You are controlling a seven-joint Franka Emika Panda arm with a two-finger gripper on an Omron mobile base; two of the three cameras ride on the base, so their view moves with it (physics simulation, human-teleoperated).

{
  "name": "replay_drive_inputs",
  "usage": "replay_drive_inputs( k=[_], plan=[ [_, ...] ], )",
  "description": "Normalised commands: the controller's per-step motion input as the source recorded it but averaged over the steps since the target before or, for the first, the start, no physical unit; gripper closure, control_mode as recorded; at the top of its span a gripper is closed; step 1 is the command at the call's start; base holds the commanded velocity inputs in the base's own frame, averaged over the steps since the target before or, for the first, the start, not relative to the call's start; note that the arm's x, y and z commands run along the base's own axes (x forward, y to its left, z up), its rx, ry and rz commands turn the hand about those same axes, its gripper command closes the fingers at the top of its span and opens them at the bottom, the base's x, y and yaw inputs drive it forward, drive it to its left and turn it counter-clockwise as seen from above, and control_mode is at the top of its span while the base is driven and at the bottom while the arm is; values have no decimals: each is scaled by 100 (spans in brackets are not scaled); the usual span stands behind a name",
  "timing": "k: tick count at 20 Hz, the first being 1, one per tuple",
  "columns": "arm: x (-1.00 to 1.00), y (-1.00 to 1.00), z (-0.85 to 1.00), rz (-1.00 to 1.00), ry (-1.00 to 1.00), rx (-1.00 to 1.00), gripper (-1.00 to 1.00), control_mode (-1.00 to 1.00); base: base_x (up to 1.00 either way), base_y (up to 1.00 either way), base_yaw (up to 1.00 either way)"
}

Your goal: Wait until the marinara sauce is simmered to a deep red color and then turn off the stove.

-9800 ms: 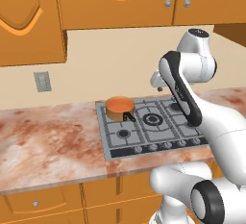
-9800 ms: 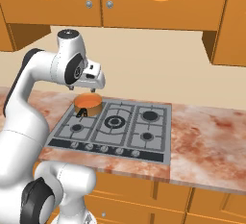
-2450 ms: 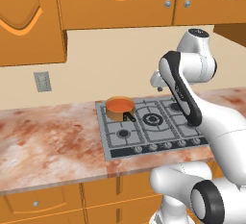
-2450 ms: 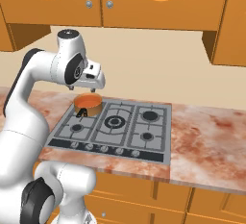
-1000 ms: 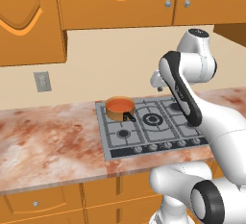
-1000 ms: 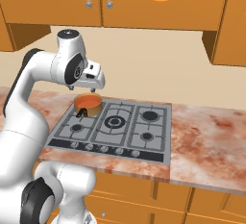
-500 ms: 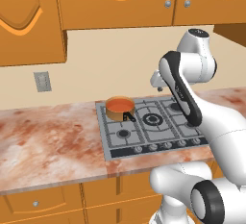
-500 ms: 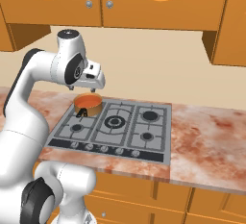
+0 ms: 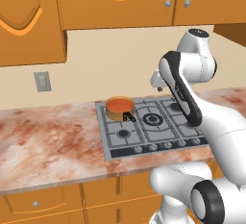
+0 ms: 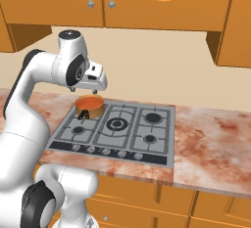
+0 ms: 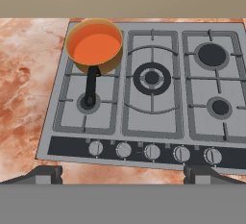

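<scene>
The marinara sauce is a flat orange-red disc in a tan saucepan with a short black handle. It sits on the back left burner of the stove, a grey gas cooktop with black grates. Five round knobs line the stove's front edge. My gripper hangs high above the stove's front edge, open, with its fingertips far apart and nothing between them. From the base, the sauce lies below and beside the raised gripper.
Marbled reddish counter runs on both sides of the stove. Orange wall cabinets hang above, and a wall outlet sits to the left. Drawers lie below the counter.
</scene>
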Motion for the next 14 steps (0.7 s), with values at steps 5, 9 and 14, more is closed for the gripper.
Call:
replay_drive_inputs(
  k=[5, 9, 14],
  plan=[
    [0, 0, 0, 0, 0, 0, -100, -100, 0, 0, 0],
    [0, 0, 0, 0, 0, 0, -100, -100, 0, 0, 0],
    [1, 0, 0, 0, 1, 0, -100, -100, 0, 0, 0]
  ],
)
